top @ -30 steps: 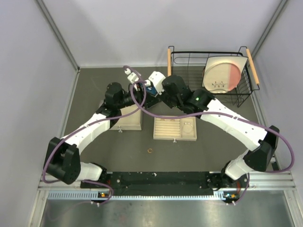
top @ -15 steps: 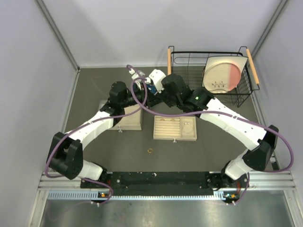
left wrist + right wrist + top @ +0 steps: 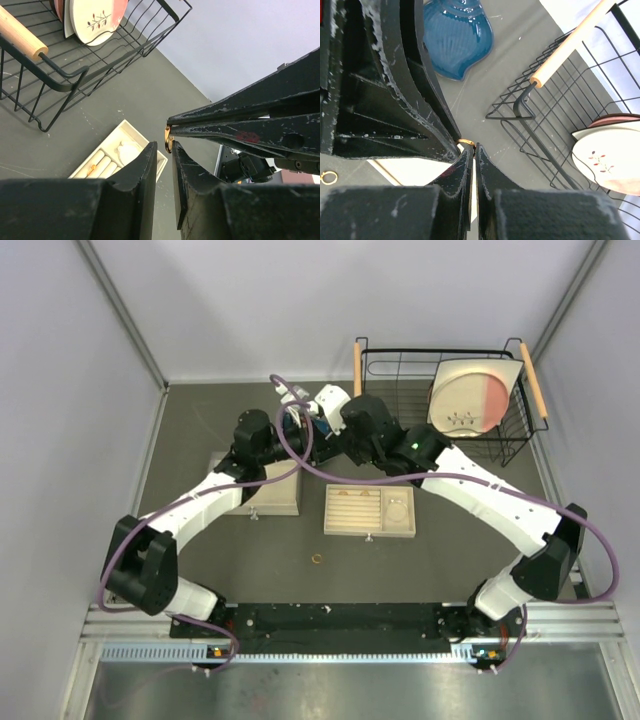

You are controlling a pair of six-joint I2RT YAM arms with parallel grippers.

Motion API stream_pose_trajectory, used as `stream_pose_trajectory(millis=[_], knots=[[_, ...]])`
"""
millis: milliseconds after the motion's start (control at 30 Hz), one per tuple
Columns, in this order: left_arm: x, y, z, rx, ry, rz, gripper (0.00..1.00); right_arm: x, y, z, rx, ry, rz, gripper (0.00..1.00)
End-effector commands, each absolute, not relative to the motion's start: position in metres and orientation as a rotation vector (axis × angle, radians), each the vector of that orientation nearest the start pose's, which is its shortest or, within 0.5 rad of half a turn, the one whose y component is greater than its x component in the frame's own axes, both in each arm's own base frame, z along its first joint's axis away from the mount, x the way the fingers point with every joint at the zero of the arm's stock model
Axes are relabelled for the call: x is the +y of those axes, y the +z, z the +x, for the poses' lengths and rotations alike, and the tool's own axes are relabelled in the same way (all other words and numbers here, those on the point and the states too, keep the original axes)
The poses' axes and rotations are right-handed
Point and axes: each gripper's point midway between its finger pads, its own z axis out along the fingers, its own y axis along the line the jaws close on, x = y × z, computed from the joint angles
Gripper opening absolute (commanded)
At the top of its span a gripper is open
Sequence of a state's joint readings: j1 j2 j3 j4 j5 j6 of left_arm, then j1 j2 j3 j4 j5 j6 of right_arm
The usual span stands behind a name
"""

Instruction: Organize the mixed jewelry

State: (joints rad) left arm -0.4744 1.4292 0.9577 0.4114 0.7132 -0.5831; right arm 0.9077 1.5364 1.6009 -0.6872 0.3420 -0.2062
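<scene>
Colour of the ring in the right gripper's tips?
Gold-orange; the ring shows best in the left wrist view.

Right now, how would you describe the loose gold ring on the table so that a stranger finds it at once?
Find the pale tray at the centre of the table. Just nearer the arm bases, off its left corner, lies the loose ring, alone on the dark surface. The held ring is pinched in the right end effector; nothing touches this one.

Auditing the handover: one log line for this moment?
phase: mid-air handover | right gripper: shut on gold ring | left gripper: closing around it
</scene>
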Motion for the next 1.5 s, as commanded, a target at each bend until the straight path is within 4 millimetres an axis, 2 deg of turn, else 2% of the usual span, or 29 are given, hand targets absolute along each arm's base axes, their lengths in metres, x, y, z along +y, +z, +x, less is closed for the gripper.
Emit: stream_pose_trajectory(millis=[0, 200, 300, 433, 600, 667, 700, 767, 833, 1000, 1033, 1067, 1100, 1167, 1200, 1267, 1467], knots=[[-0.316, 0.291, 0.315, 1.668, -1.375, 0.526, 0.23, 0.298, 0.304, 0.316, 1.877, 0.059, -0.928, 0.0], [-0.317, 0.292, 0.316, 1.668, -1.385, 0.522, 0.18, 0.298, 0.302, 0.315, 1.879, 0.061, -0.932, 0.0], [-0.319, 0.291, 0.316, 1.67, -1.392, 0.524, 0.13, 0.299, 0.3, 0.315, 1.883, 0.063, -0.935, 0.0], [-0.319, 0.288, 0.315, 1.679, -1.395, 0.522, 0.0, 0.298, 0.301, 0.315, 1.881, 0.06, -0.934, 0.0], [-0.317, 0.289, 0.311, 1.667, -1.39, 0.541, 0.0, 0.296, 0.303, 0.312, 1.872, 0.059, -0.947, 0.0], [-0.315, 0.289, 0.311, 1.658, -1.377, 0.555, 0.0, 0.293, 0.311, 0.308, 1.855, 0.084, -0.945, 0.07], [-0.313, 0.289, 0.311, 1.654, -1.368, 0.564, 0.0, 0.291, 0.313, 0.306, 1.847, 0.094, -0.947, 0.16], [-0.312, 0.29, 0.31, 1.645, -1.369, 0.579, 0.0, 0.286, 0.327, 0.3, 1.818, 0.128, -0.94, 0.25], [-0.309, 0.293, 0.309, 1.619, -1.373, 0.603, 0.0, 0.282, 0.336, 0.297, 1.801, 0.147, -0.936, 0.32], [-0.301, 0.311, 0.297, 1.519, -1.452, 0.674, 0.0, 0.261, 0.358, 0.291, 1.798, 0.314, -0.885, 0.38], [-0.302, 0.314, 0.288, 1.501, -1.486, 0.722, 0.0, 0.259, 0.359, 0.29, 1.807, 0.356, -0.877, 0.38], [-0.302, 0.319, 0.284, 1.463, -1.496, 0.757, 0.0, 0.267, 0.361, 0.279, 1.791, 0.47, -0.927, 0.38], [-0.303, 0.321, 0.279, 1.456, -1.522, 0.776, 0.0, 0.256, 0.361, 0.283, 1.81, 0.495, -0.901, 0.38], [-0.303, 0.323, 0.269, 1.43, -1.573, 0.841, 0.0, 0.261, 0.369, 0.268, 1.781, 0.662, -0.939, 0.39], [-0.303, 0.331, 0.264, 1.393, -1.595, 0.858, 0.0, 0.255, 0.369, 0.272, 1.791, 0.681, -0.921, 0.39], [-0.303, 0.331, 0.258, 1.379, -1.628, 0.883, 0.0, 0.258, 0.37, 0.262, 1.776, 0.76, -0.958, 0.4], [-0.304, 0.334, 0.258, 1.38, -1.622, 0.875, 0.0, 0.27, 0.366, 0.252, 1.768, 0.867, -1.017, 0.4]])
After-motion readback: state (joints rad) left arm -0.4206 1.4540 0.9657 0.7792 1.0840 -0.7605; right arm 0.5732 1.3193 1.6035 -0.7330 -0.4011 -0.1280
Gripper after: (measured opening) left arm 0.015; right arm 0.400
